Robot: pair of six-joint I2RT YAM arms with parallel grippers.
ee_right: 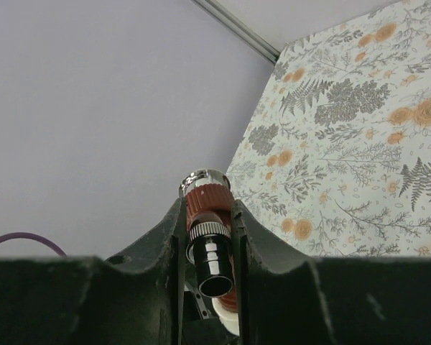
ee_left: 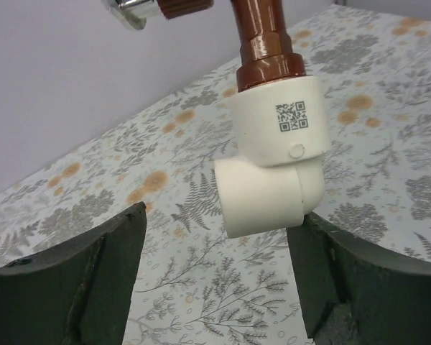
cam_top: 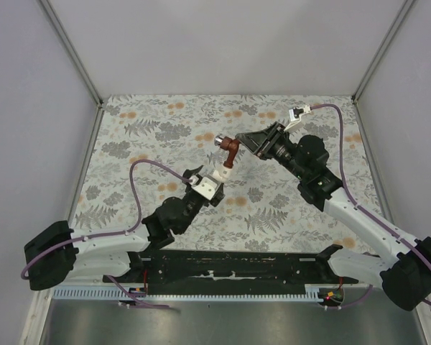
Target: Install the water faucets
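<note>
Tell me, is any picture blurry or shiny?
Left wrist view: bright glints on the glossy brown tap, the white elbow fitting crisp. Right wrist view: the dark fingers look soft near the lens. Top view: even light, only faint shadows on the table.

The tap (ee_left: pixel 264 43) sits atop the fitting (ee_left: pixel 273 169), which lies between the left jaws.

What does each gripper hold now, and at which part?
The right gripper clamps the red-brown tap by its upper body; the left gripper stands open, holding nothing.
</note>
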